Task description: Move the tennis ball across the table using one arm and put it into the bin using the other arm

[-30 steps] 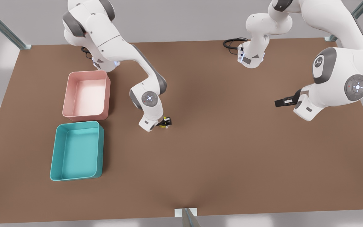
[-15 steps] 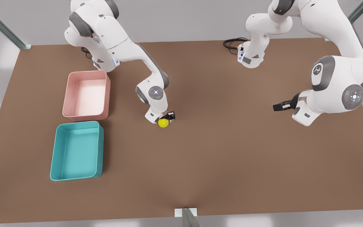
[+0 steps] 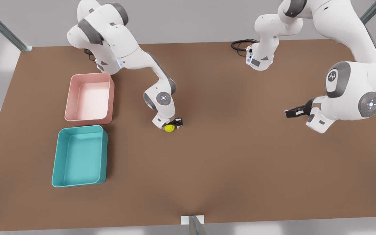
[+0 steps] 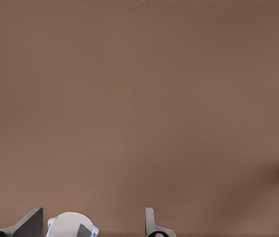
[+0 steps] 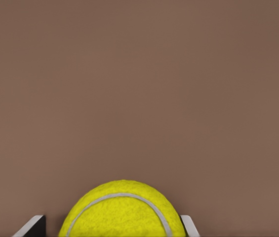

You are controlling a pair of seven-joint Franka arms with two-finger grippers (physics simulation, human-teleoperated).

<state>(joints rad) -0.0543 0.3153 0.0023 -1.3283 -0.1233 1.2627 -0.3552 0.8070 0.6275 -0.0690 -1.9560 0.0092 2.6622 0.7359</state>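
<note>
While unlettered, tennis ball (image 5: 122, 210) pale-seamed.

Tennis ball (image 3: 169, 128) — mid-table (image 3: 240, 156), not yet gripped.

- Two arms in glossy white rounded shells; dark grey bands at the joints
- Round grey joint caps with small lit marks; a white logo on one grey cap at the front view's right
- Black cable (image 3: 240, 45) coiled beside that arm's base
- right gripper (image 3: 174, 123): black, small, on a white wrist block
- left gripper (image 3: 293, 112): black fingers; white hand body with grey insets
</note>
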